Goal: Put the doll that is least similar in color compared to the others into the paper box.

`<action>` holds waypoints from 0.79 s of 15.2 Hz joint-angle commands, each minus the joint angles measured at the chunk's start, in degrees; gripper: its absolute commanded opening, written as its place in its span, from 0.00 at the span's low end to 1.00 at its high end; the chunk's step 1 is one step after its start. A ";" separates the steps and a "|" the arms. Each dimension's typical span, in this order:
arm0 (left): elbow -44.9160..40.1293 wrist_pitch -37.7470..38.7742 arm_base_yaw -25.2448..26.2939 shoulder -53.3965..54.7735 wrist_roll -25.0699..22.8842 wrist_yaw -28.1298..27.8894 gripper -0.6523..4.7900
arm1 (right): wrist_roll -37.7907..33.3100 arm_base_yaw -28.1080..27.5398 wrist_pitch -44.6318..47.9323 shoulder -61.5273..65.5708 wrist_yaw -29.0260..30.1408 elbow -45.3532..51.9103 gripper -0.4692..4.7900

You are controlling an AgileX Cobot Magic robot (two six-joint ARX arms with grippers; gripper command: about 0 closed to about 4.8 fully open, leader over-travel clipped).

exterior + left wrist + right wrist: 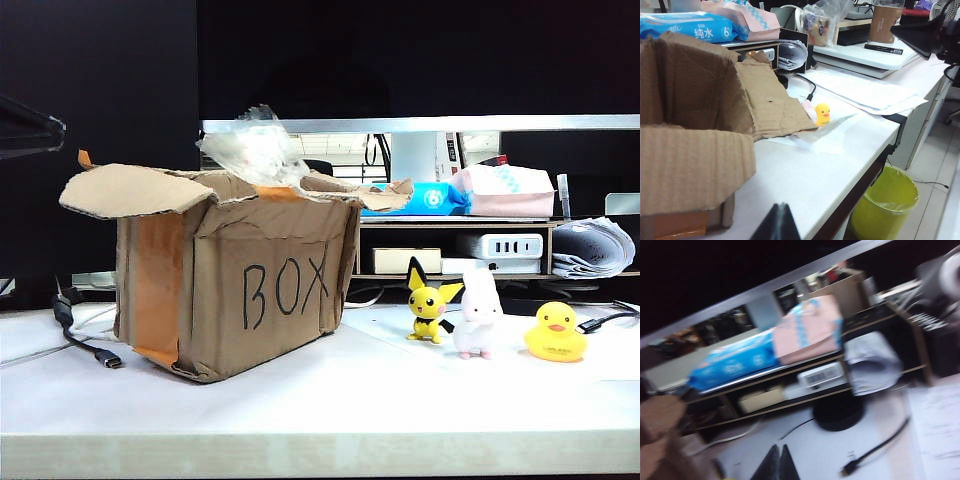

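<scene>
The doll (478, 315), a small white rabbit with pink feet, stands on the table between a yellow black-eared mouse figure (430, 312) and a yellow duck (556, 333). The paper box (240, 290), brown with "BOX" written on it, stands to their left with its flaps open. In the left wrist view the box (685, 150) is close, and only a pink-white edge of the doll (808, 106) shows beside the duck (822, 114). My left gripper (781, 206) is shut and empty over the table near the box. My right gripper (778, 447) is shut and empty above the tabletop; that view is blurred. Only my left gripper shows in the exterior view.
Crumpled clear plastic (250, 150) sticks out of the box. A black cable (85, 345) lies left of it, another cable (605, 320) right of the duck. A shelf (450, 225) with blue and pink packs stands behind. A green bin (885, 210) sits below the table edge.
</scene>
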State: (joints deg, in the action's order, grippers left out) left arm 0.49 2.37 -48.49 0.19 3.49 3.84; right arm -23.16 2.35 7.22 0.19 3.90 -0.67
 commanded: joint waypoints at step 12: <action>0.04 -0.72 0.00 0.00 -0.02 0.00 0.11 | 8.46 0.33 -12.44 16.52 25.66 -17.75 0.08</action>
State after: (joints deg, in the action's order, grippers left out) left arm 0.49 2.37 -48.49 0.19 3.49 3.81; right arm -18.37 2.61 -2.11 13.98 25.89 -17.02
